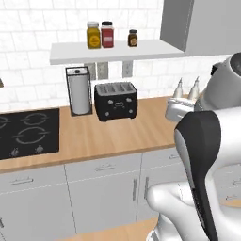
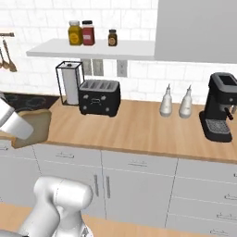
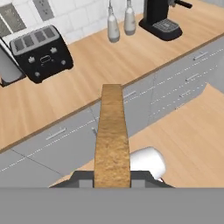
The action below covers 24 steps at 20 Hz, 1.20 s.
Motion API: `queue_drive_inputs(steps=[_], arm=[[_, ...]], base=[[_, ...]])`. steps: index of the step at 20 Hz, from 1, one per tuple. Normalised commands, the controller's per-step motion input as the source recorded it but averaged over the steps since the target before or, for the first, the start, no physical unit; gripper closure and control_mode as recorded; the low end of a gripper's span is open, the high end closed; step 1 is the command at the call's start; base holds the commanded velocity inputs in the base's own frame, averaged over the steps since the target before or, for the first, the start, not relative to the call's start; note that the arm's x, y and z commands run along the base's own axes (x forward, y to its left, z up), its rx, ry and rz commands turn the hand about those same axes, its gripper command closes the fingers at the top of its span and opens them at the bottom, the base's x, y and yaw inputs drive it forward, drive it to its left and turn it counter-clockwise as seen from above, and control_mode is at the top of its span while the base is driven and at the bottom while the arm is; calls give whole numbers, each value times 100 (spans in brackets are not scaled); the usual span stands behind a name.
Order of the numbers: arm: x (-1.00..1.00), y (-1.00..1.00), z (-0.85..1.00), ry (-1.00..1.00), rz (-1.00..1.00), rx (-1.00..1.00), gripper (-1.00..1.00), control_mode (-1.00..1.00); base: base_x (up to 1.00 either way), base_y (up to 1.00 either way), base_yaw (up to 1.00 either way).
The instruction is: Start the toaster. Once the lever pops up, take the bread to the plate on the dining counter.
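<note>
Hand view looks straight along the bread [image 3: 112,135], a tan slice seen edge-on, clamped in the gripper [image 3: 112,178] with the jaws closed narrowly on its lower end. From the right base view the same slice [image 2: 38,127] hangs at the left edge, lifted clear of the wooden worktop [image 2: 139,129] and well apart from the toaster [image 2: 99,97]. That black toaster stands at the back by the wall, just beside a paper towel holder [image 2: 70,83]. Two white bottles [image 2: 176,102] and a black coffee machine [image 2: 221,113] stand farther right along the worktop.
</note>
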Motion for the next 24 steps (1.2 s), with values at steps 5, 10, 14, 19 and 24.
queue_drive_inputs(steps=[5, 10, 14, 19, 24], arm=[[0, 0, 0, 0, 0, 0, 100, 100], [0, 0, 0, 0, 0, 0, 100, 100], [0, 0, 0, 0, 0, 0, 100, 100], [0, 0, 0, 0, 0, 0, 100, 100], [0, 0, 0, 0, 0, 0, 100, 100]], base=[[-19, -1, -23], [0, -19, -78], [0, -6, -93], [0, -9, -93], [0, -24, -89]])
